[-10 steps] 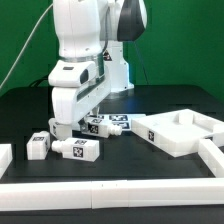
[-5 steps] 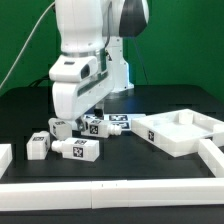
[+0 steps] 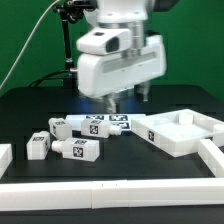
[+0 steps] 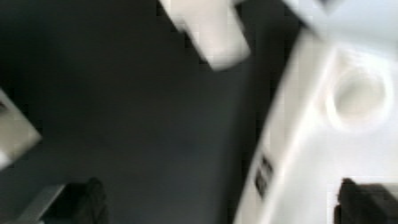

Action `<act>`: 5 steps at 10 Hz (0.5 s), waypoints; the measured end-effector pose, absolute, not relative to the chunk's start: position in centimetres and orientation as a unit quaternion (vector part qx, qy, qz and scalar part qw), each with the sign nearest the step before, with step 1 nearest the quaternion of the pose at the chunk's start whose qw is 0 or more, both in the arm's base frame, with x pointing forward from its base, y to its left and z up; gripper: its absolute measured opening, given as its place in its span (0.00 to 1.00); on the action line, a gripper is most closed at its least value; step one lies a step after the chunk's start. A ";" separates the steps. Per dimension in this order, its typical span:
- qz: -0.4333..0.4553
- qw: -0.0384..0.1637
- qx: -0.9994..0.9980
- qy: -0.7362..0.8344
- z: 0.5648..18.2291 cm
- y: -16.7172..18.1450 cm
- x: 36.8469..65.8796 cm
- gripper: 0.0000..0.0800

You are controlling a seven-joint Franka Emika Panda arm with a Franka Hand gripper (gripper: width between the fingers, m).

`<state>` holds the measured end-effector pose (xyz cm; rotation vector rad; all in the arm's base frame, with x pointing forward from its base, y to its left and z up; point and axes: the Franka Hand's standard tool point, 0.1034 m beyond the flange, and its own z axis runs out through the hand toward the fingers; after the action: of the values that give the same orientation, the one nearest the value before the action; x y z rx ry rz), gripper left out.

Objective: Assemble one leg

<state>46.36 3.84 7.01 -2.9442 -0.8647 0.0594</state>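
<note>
Since the arm (image 3: 120,60) has risen and swung away, its jaws hang spread and empty, leaving the leg (image 3: 62,126) ungrasped on the surface (image 3: 150,165).

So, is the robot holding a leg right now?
No, the gripper hangs open and empty, and the legs lie on the table.

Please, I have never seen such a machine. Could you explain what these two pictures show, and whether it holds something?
This is a white robot arm over a black table. One picture comes from a camera off the arm, the other, blurred, from a camera on the wrist. Its end effector, two fingers, hangs open and holds nothing. On the table lie several small white legs with square marker tags, and a large white panel with a round socket.
</note>
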 end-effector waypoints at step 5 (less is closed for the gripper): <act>0.019 0.037 -0.959 -0.279 6.6 4.4 46.8 0.81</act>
<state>46.84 4.40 6.59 -2.9446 -0.8566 0.0594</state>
